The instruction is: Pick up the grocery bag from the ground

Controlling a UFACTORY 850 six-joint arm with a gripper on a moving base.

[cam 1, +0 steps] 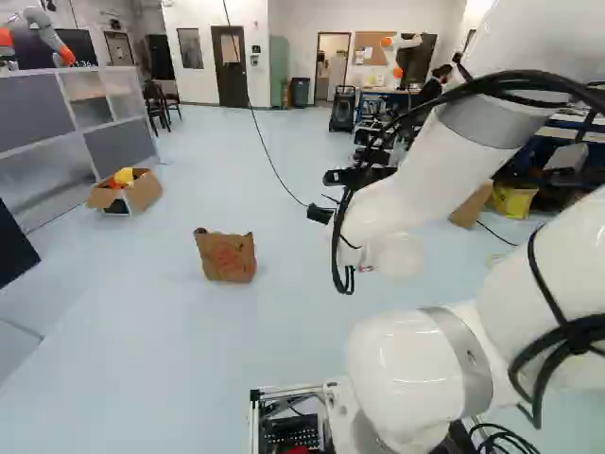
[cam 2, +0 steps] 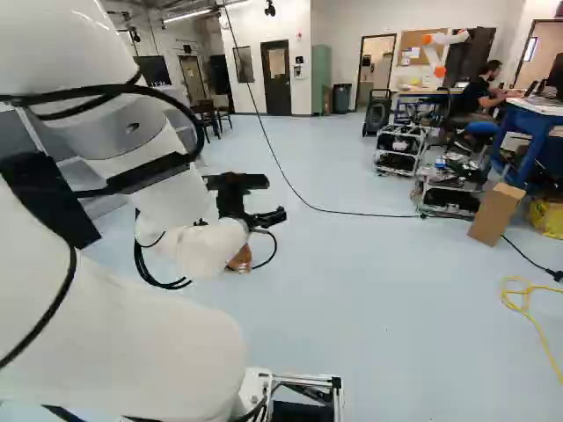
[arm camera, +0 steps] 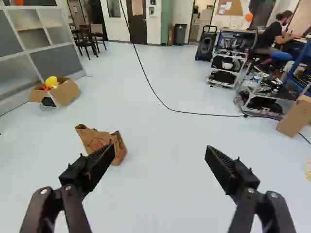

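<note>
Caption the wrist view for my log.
Open gripper, with the brown grocery bag ahead on the floor, partly behind one finger.

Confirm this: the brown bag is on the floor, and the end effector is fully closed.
Not right about the closing: the wrist view shows the end effector open, its two sides well apart. The brown bag is indeed on the floor.
</note>
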